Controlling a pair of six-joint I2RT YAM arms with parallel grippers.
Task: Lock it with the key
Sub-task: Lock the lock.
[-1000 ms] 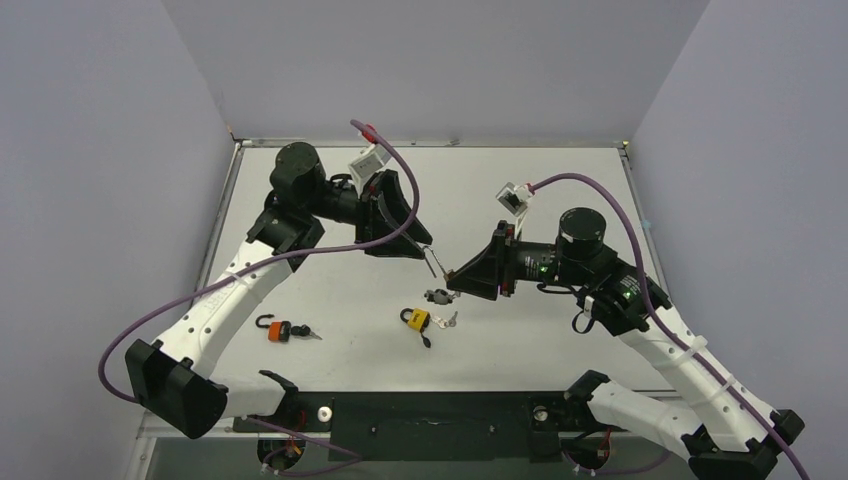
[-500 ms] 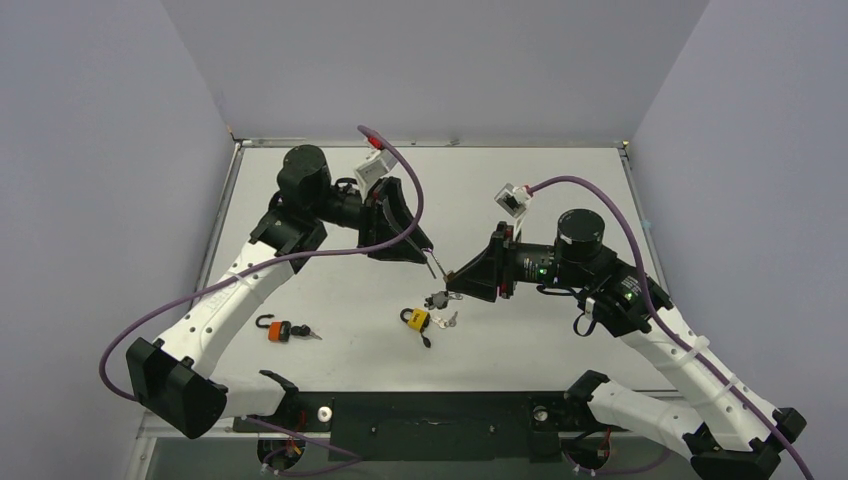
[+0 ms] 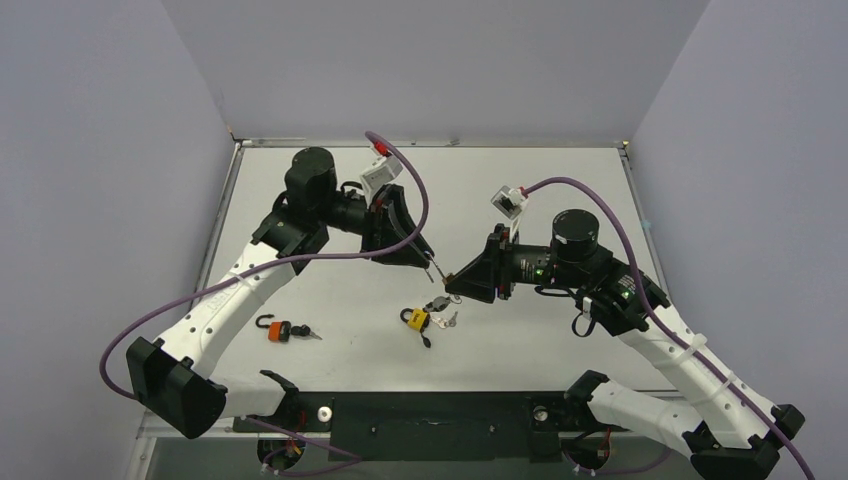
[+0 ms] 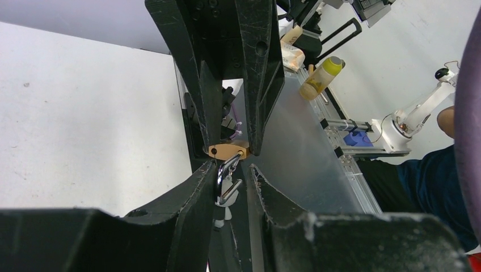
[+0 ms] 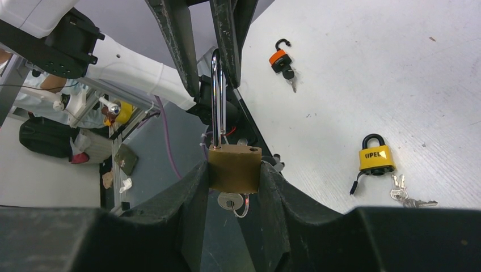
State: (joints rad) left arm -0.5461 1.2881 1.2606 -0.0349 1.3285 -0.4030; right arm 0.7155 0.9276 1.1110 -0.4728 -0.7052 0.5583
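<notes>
A brass padlock [image 5: 234, 168] is clamped by its body in my right gripper [image 5: 233, 170], held above the table mid-scene [image 3: 449, 279]. Its silver shackle [image 5: 215, 96] is open and points at the left arm. A key [image 5: 230, 201] with a ring sits in the lock's underside. My left gripper [image 4: 231, 167] has its fingers on either side of the shackle [image 4: 221, 178]. The shackle lies against one finger, with a gap to the other. In the left wrist view the brass body [image 4: 227, 151] shows between the right gripper's fingers.
A yellow padlock [image 3: 416, 319] with a bunch of keys lies on the table just below the grippers; it also shows in the right wrist view [image 5: 376, 157]. An orange padlock [image 3: 274, 330] with an open shackle and a key lies front left.
My left gripper has been closing its fingers around the shackle. The right gripper has stayed almost still with the padlock; the hanging keys swung.
</notes>
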